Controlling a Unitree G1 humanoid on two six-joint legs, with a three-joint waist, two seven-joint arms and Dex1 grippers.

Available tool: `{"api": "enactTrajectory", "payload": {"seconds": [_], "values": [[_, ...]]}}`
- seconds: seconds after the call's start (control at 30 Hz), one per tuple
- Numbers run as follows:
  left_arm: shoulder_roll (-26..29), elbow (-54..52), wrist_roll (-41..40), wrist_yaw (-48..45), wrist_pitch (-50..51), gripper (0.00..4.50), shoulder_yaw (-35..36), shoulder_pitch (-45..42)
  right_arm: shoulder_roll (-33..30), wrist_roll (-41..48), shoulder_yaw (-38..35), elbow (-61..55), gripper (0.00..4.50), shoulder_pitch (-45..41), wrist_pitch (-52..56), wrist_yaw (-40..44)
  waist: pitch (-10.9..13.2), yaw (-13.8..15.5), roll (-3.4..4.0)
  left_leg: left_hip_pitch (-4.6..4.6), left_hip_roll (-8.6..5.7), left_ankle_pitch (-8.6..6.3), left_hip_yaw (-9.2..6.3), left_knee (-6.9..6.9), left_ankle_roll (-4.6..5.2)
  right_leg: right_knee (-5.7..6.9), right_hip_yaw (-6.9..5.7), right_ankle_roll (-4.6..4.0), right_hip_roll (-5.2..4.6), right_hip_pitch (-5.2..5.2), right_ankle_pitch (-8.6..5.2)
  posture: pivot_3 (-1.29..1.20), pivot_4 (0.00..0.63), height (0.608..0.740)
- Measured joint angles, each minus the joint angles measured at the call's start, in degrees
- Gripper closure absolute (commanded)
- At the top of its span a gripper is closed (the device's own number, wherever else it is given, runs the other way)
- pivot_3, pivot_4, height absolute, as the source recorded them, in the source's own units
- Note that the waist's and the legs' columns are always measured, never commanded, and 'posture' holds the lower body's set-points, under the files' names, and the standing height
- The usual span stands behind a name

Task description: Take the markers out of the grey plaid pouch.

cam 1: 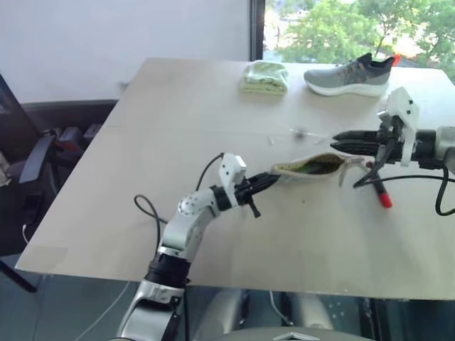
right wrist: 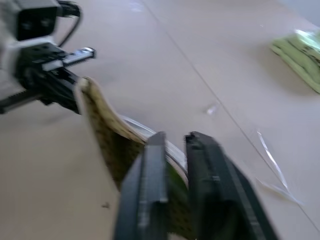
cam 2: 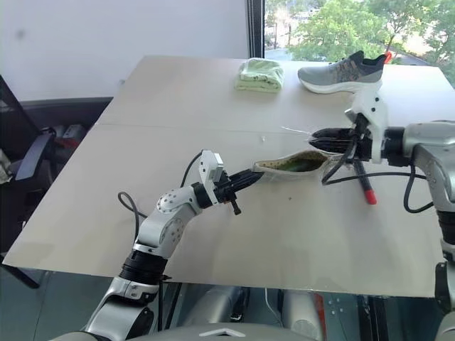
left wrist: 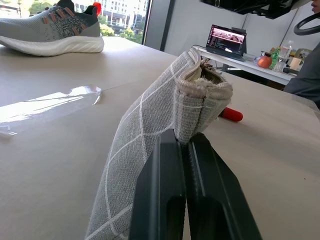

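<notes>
Nearest the head camera, the left hand (cam 1: pixel 269 181) is clamped on one end of the grey plaid pouch (cam 1: pixel 307 166), holding it off the tabletop (cam 1: pixel 178 128) with its opening gaping upward. At the pouch's other end the right hand (cam 1: pixel 340 143) hovers just above the opening; its fingers are together, with a thin gap between the tips in the wrist view, and nothing can be seen between them. One marker (cam 1: pixel 381 192), black with a red end, already lies on the tabletop below the right arm. Whether more markers are inside cannot be told; the lining looks dark green and nothing clear shows there.

As I judge it, the risk lies in the narrow grip: the left hand pinches only a fold of fabric, so a push from the right hand into the opening could drag the pouch free or collapse its mouth. A shoe (cam 1: pixel 348 75) and a folded green cloth (cam 1: pixel 264 77) lie well apart at the far edge.
</notes>
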Motion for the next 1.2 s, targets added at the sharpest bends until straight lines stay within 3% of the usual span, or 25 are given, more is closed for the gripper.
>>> {"api": "enactTrajectory", "payload": {"seconds": [0.2,0.43,0.53,0.63,0.93,1.2], "values": [[-0.3,0.0,0.0,0.0,0.0,4.50,-0.1,0.0,0.4,-2.1,6.0,-0.1,4.45,0.4,-1.3,2.4,0.0,-0.3,0.00,0.02,0.01,0.00,-0.02,-0.01,0.00,0.04,-0.02,0.00,0.03,-0.02,0.00,0.00,0.150,0.740],[-1.4,-6.0,-3.9,-0.1,5.8,4.50,-0.5,0.4,3.1,-17.6,17.0,9.9,4.45,-3.4,-12.6,0.7,0.0,-0.5,0.00,0.03,0.01,0.01,0.00,0.01,-0.02,0.08,0.00,0.00,0.04,-0.04,0.00,0.00,0.150,0.740],[-1.4,-8.9,-6.2,-0.1,9.2,4.50,-0.5,0.4,2.6,-20.7,18.9,10.8,3.35,-4.8,-16.1,2.7,0.0,-0.5,0.00,0.02,0.01,0.01,-0.01,0.00,-0.02,0.04,-0.01,0.00,0.05,-0.03,0.00,0.00,0.150,0.740],[-1.3,-11.5,-9.2,0.0,13.3,4.50,-0.5,0.5,1.4,-24.4,21.3,11.4,1.90,-5.9,-20.3,5.2,0.0,-0.5,0.00,0.01,0.01,0.01,0.02,0.01,-0.01,0.02,0.01,0.00,0.05,-0.03,0.00,0.00,0.150,0.740],[2.7,-17.6,-20.7,-1.3,26.9,4.50,-0.1,2.9,-4.8,-30.5,24.2,1.0,1.90,-7.8,-19.6,14.7,0.0,-0.7,0.01,0.05,0.11,0.00,-0.02,0.00,-0.02,0.06,0.01,0.00,0.17,-0.04,-0.01,0.00,0.150,0.740],[3.4,-15.8,-21.1,-1.9,27.8,4.50,0.0,3.7,-2.8,-37.4,29.9,-1.0,1.90,-7.4,-18.3,15.9,0.0,-0.4,0.00,0.06,0.11,0.00,0.02,0.06,-0.04,0.06,0.02,-0.01,0.15,0.00,0.00,0.00,0.150,0.740]]}}
